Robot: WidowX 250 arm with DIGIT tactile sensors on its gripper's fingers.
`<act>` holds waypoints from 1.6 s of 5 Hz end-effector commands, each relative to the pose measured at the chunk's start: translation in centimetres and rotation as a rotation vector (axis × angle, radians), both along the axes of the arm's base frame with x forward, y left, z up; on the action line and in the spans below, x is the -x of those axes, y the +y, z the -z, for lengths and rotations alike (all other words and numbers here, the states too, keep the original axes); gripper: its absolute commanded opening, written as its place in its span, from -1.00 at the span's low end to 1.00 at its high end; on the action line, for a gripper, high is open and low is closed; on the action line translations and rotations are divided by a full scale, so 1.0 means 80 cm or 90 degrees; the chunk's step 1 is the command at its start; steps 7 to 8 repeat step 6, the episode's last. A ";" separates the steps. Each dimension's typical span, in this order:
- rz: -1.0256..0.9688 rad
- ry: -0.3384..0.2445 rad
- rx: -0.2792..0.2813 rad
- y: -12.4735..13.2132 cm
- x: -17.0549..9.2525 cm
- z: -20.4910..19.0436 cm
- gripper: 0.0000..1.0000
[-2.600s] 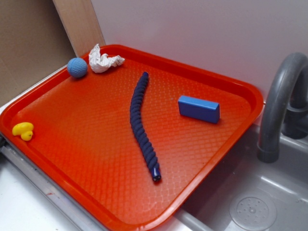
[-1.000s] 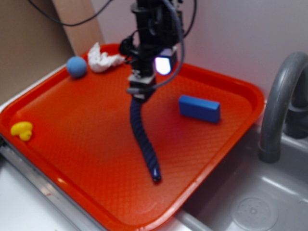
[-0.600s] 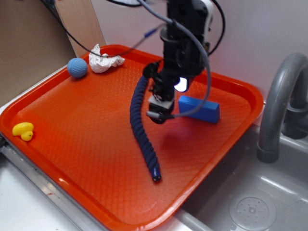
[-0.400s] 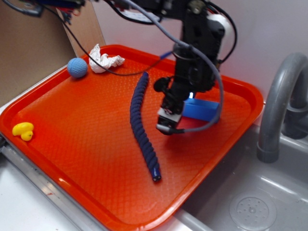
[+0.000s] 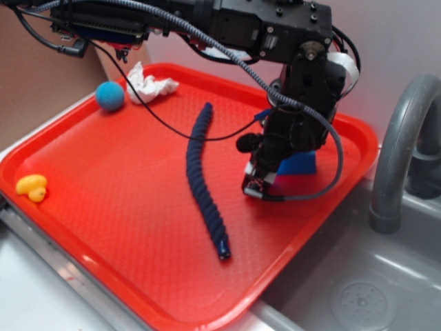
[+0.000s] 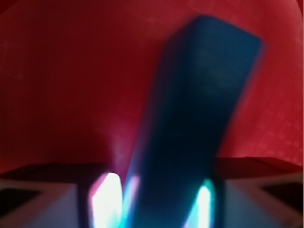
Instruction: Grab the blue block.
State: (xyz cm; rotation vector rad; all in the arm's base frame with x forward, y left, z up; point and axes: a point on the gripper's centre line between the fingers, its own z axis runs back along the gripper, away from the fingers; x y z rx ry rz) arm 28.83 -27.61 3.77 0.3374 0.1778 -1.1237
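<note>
The blue block (image 5: 300, 164) lies on the right side of the orange tray (image 5: 103, 179); my arm hides its left part. My gripper (image 5: 257, 186) is low over the block's left end. In the wrist view the block (image 6: 199, 95) runs, blurred, from near the top of the frame, right of centre, down between the two fingers. My gripper (image 6: 156, 202) stands astride it, and bright gaps show on both sides of the block. The jaws are open and nothing is gripped.
A long navy rope (image 5: 201, 176) lies left of the gripper. A light-blue ball (image 5: 109, 96) and crumpled white paper (image 5: 148, 85) sit at the tray's far corner, a yellow duck (image 5: 32, 187) at its left edge. A grey tap (image 5: 400, 152) and sink (image 5: 358, 289) are to the right.
The arm came in from the back, crossed the rope and moved right and down onto the blue block's left end. The block has not moved.
</note>
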 end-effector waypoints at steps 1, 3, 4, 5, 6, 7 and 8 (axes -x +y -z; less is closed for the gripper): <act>-0.221 -0.089 0.068 0.053 0.035 -0.099 -1.00; -0.545 -0.097 0.141 0.178 0.079 -0.188 -1.00; -0.707 -0.105 0.192 0.227 0.119 -0.211 -1.00; -0.857 -0.173 0.216 0.257 0.153 -0.235 -1.00; -0.909 -0.150 0.224 0.255 0.154 -0.231 -1.00; -0.909 -0.150 0.224 0.255 0.154 -0.231 -1.00; -0.909 -0.150 0.224 0.255 0.154 -0.231 -1.00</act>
